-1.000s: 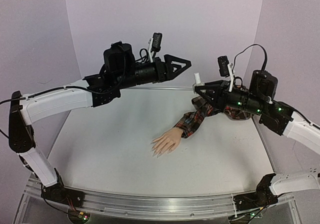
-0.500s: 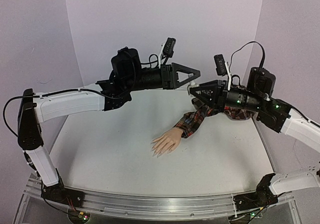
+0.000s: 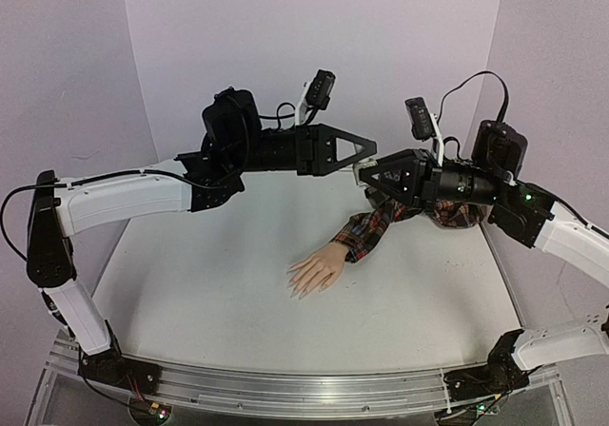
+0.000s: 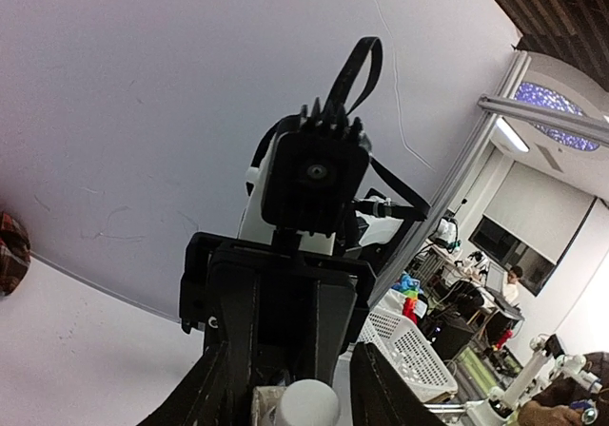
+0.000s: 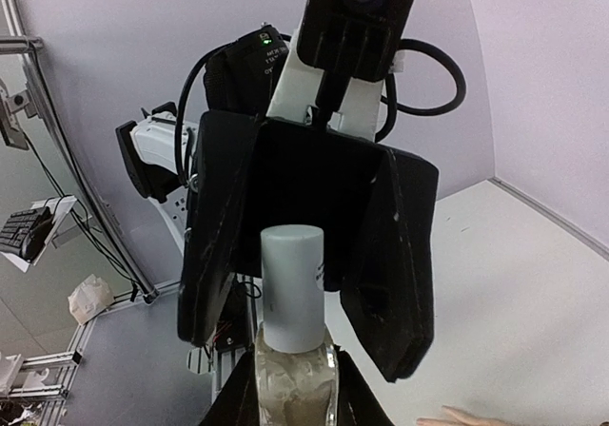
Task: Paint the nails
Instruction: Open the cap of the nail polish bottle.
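while both arms meet over a small bottle, the nails lie below on the worktop

above the far middle of the worktop (image 3: 209, 283), the two arms point their tips at each other in mid-air. the right arm's fingers (image 5: 348, 397) are clamped on a small clear bottle (image 5: 293, 378), one on each side of its body, holding it upright in the right wrist view. its white cap (image 5: 293, 288) stands up above them. the left arm's fingers (image 5: 219, 245) are spread apart, one on each side of that cap, with a gap visible on both sides. the left wrist view shows the cap low between the same two fingers.

the mannequin hand (image 3: 316, 272) lies flat near the middle of the worktop, well below both arms and touched by neither. its fingertips point toward the near left. the nails (image 3: 297, 291) sit at those tips, too small to make out singly. the red plaid sleeve (image 3: 371, 228) runs back and to the right from the wrist, passing under the right arm.
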Motion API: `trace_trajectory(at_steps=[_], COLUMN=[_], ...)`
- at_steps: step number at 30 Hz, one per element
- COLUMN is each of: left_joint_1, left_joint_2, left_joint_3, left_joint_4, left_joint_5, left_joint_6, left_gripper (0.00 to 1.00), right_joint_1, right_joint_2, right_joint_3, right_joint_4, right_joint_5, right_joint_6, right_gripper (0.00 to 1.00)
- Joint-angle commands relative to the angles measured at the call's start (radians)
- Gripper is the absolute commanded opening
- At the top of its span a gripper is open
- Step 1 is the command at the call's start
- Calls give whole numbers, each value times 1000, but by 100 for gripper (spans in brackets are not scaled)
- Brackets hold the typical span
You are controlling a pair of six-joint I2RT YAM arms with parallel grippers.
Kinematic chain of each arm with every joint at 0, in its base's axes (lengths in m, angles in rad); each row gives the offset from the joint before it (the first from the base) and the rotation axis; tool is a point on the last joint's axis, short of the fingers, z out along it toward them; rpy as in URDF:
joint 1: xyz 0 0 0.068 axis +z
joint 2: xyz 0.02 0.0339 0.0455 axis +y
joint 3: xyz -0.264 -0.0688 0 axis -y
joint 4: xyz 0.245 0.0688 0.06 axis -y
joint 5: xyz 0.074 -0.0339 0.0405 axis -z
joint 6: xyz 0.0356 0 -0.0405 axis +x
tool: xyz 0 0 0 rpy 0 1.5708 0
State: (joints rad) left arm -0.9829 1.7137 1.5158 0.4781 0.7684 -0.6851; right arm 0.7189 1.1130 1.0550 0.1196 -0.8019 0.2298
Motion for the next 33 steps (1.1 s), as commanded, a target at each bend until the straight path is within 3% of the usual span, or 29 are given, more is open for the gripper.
trace_trajectory(at_steps=[1, 3, 7, 15, 19, 24, 26, 30, 33], left_joint_1=[-2, -2, -2, -2, -8, -17, -21, -24, -25], left_joint_2=[-74, -69, -50, -72, -71, 20, 53, 118, 144], left_joint_3=[11, 25, 56, 81, 152, 309, 336, 405, 441], left_joint_4=[-28, -53, -92, -252, -428, -613, -618, -606, -601], left_joint_5=[12, 13, 23, -95, -351, -798, -907, -1018, -1067], left_joint_6=[56, 68, 72, 174, 248, 152, 90, -1, -20], left_gripper=[41, 41, 31, 0, 0, 0, 0, 0, 0], right_joint_1=[1, 1, 1, 1, 5, 81, 125, 148, 149], right_joint_2=[8, 13, 12, 12, 11, 79, 124, 205, 236], right_joint_3=[53, 57, 57, 65, 79, 131, 160, 210, 231], right_joint_4=[58, 57, 58, 46, -60, -152, -147, -88, -55], right_joint_5=[-53, -57, -46, 83, 291, 759, 966, 1109, 1110], right_joint_6=[5, 5, 0, -7, -109, -300, -363, -427, -441], right_gripper=[0, 0, 0, 0, 0, 0, 0, 0, 0])
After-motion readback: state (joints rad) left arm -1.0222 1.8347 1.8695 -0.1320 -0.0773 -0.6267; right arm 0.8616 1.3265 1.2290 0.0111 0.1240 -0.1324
